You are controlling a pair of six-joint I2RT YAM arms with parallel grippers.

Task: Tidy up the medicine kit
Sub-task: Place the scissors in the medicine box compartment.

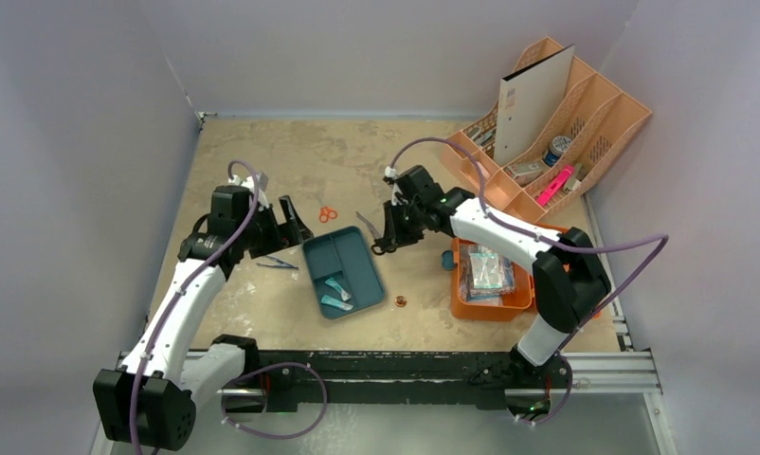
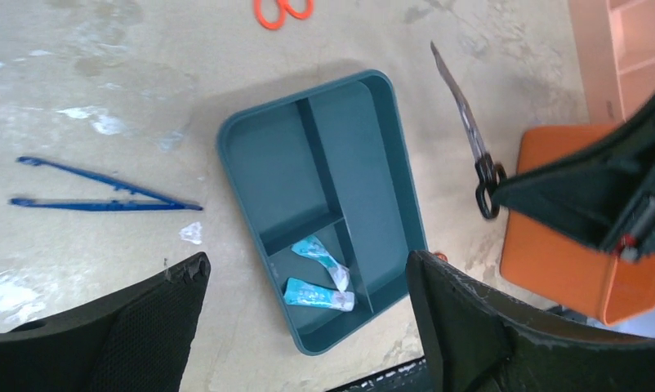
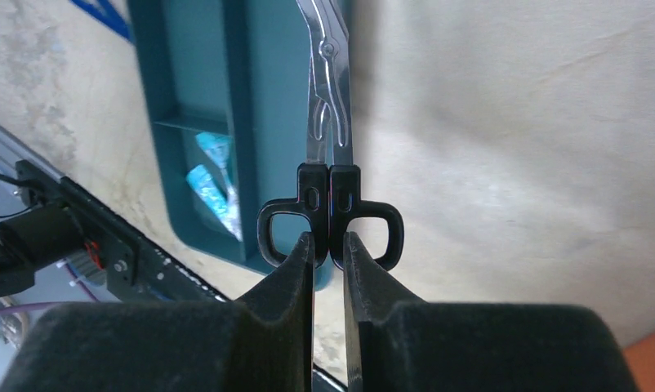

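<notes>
The medicine kit is an open orange case holding clear packets at the front right; it also shows in the left wrist view. My right gripper is shut on the black handles of silver bandage scissors. It holds them at the right edge of a dark teal tray. Two teal tubes lie in the tray's small near compartment. My left gripper is open and empty above the tray's left side.
Blue tweezers lie left of the tray. Small orange scissors lie behind it. A small copper ring and a blue round object lie between tray and case. A peach desk organizer stands at the back right.
</notes>
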